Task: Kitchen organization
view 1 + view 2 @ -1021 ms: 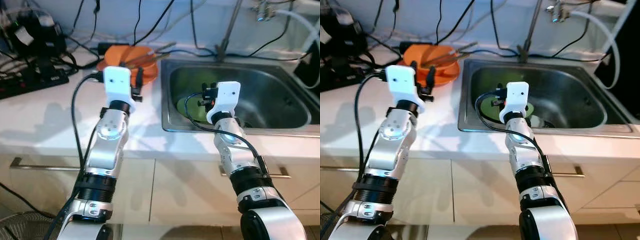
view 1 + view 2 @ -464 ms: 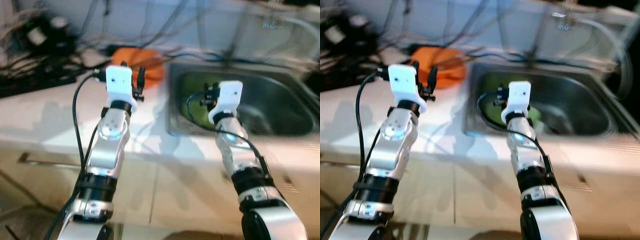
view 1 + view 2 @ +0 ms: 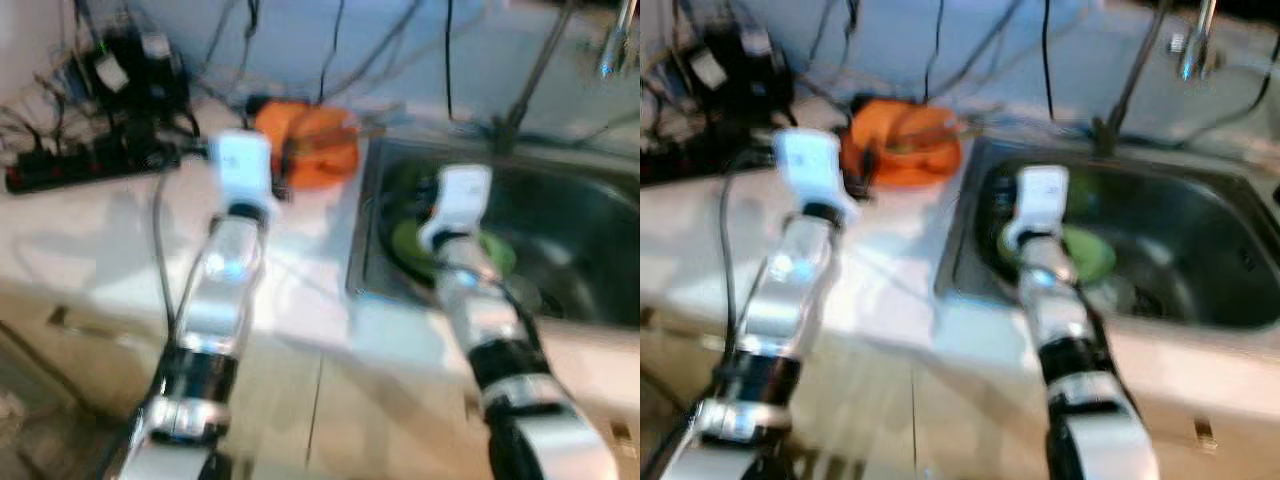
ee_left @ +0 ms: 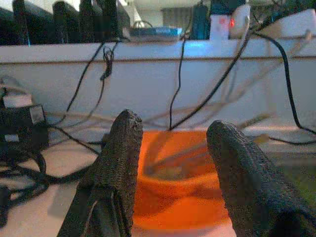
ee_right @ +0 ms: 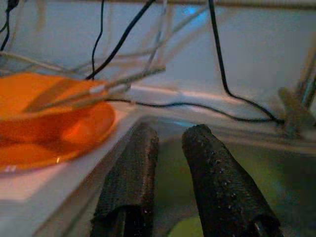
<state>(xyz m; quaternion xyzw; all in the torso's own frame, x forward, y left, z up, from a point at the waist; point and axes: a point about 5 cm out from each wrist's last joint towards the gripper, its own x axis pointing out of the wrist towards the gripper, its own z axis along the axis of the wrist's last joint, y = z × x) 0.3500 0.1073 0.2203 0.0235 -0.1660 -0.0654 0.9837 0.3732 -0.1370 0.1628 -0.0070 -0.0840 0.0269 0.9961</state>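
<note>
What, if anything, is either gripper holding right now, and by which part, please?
Nothing is held. The left gripper hangs open before the orange bowl; the right gripper, fingers slightly apart, is empty at the sink.

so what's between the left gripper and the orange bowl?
Nothing. In the left wrist view the left gripper has its fingers open, aimed straight at the orange bowl, with black cables on the white counter beside it.
</note>
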